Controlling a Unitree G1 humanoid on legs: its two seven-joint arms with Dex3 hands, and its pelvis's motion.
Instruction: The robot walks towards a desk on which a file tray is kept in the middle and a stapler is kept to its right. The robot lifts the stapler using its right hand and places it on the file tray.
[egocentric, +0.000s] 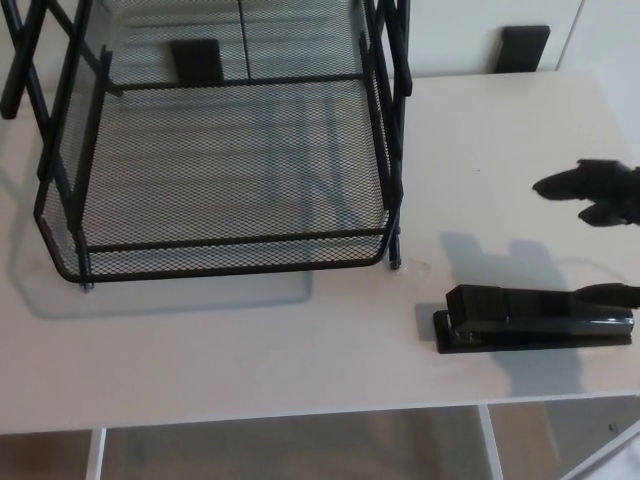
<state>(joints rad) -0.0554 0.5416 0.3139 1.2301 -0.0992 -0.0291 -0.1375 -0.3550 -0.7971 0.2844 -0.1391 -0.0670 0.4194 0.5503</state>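
Note:
A black mesh file tray (60, 255) with stacked tiers stands on the white desk, filling the upper left of the head view. A long black stapler (535, 318) lies flat on the desk to the tray's right, near the front edge. My right hand (595, 190) comes in from the right edge, hovering above and behind the stapler's right end, its fingers apart and holding nothing. A thin dark part, perhaps the thumb, shows just over the stapler's right end. My left hand does not show.
The white desk (300, 360) ends at a front edge along the bottom, with the floor below it. Two black brackets (524, 48) sit against the wall behind the desk. Bare desk lies between tray and stapler.

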